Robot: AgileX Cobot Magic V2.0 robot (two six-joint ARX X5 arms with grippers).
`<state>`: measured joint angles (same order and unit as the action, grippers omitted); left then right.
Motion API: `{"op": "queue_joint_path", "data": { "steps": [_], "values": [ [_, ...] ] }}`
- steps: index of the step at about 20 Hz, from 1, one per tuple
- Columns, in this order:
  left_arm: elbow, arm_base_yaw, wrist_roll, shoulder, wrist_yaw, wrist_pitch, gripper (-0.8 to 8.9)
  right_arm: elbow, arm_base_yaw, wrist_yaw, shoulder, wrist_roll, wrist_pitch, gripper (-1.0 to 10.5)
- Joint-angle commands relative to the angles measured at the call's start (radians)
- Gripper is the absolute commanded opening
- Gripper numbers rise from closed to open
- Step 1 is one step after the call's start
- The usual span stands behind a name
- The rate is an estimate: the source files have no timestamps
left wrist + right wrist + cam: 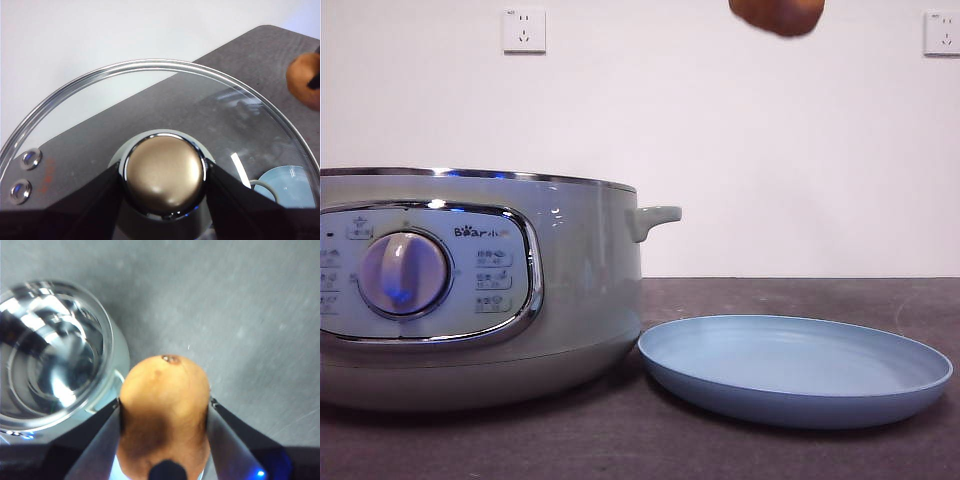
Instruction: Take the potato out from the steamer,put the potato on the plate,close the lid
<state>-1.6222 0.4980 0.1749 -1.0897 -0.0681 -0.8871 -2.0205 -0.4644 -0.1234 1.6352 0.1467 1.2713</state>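
My right gripper (164,412) is shut on the orange-brown potato (165,410), held high in the air; the potato (777,14) shows at the top edge of the front view, above the light-blue plate (798,370). The grey-green steamer (470,290) stands at the left with no lid on it, and its shiny open pot (50,355) shows below the right wrist. My left gripper (164,172) is shut on the knob of the glass lid (100,110), held up off the table. Through the glass I see the plate (287,187) and, beyond the rim, the potato (304,80).
The dark table (800,455) runs under the steamer and plate. Two wall sockets (524,30) sit on the white wall behind. The steamer's small side handle (655,217) points toward the plate.
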Motion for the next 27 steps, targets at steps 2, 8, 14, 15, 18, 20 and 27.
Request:
{"op": "queue_joint_path", "data": {
  "steps": [2, 8, 14, 15, 18, 20, 27],
  "values": [
    [-0.017, 0.000, 0.005, 0.008, 0.001, 0.064, -0.08, 0.136, -0.008, -0.007, 0.008, -0.027, -0.069, -0.1],
    [-0.017, 0.000, 0.005, 0.006, -0.001, 0.072, -0.08, 0.451, -0.041, -0.008, 0.008, -0.066, -0.251, -0.1],
    [-0.017, -0.002, 0.005, -0.007, -0.003, 0.108, -0.08, 0.697, -0.107, -0.008, 0.008, -0.108, -0.412, -0.1],
    [-0.017, -0.002, 0.005, -0.010, -0.003, 0.109, -0.08, 0.742, -0.111, -0.008, 0.008, -0.121, -0.449, -0.1],
    [-0.017, -0.002, 0.005, -0.020, -0.004, 0.112, -0.08, 0.861, -0.113, -0.006, 0.008, -0.153, -0.563, -0.1],
    [-0.017, -0.002, 0.005, -0.023, -0.004, 0.113, -0.08, 0.931, -0.113, -0.004, 0.008, -0.169, -0.634, -0.1],
    [-0.017, -0.002, 0.005, -0.023, -0.004, 0.116, -0.08, 1.024, -0.113, 0.000, 0.008, -0.206, -0.710, 0.5]
  ]
}}
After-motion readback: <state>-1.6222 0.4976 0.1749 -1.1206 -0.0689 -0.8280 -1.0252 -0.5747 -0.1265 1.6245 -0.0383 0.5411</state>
